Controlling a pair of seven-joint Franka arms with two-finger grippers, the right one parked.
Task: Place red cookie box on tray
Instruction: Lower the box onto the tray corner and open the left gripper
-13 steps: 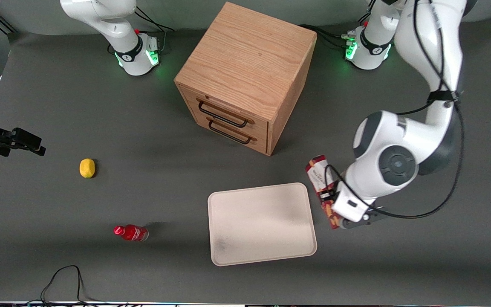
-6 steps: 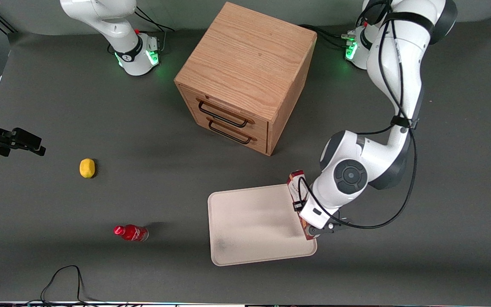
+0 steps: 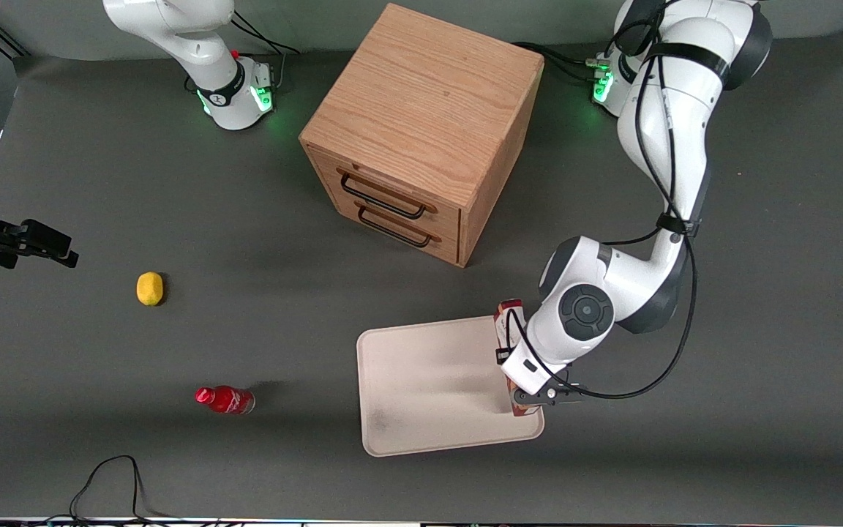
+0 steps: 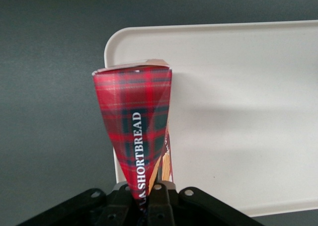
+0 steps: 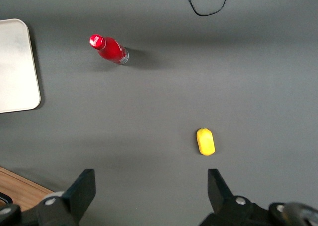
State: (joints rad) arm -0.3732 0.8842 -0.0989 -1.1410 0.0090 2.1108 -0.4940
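Observation:
The red cookie box (image 3: 506, 316), a thin tartan-red carton, stands on its narrow side over the working arm's end of the cream-white tray (image 3: 429, 380). My gripper (image 3: 530, 394) is shut on the box's middle, and the wrist hides much of the carton. In the left wrist view the box (image 4: 136, 131) runs out from between the black fingers (image 4: 160, 198) of the gripper (image 4: 149, 192), just inside the tray's rim (image 4: 112, 47). I cannot tell whether the box touches the tray.
A wooden drawer cabinet (image 3: 421, 132) stands farther from the front camera than the tray. A small red bottle (image 3: 225, 400) and a yellow lemon (image 3: 149, 288) lie toward the parked arm's end. A black cable (image 3: 107, 476) loops at the table's front edge.
My gripper carried the box from the table beside the tray to over the tray's end. It also lowered the box on the way.

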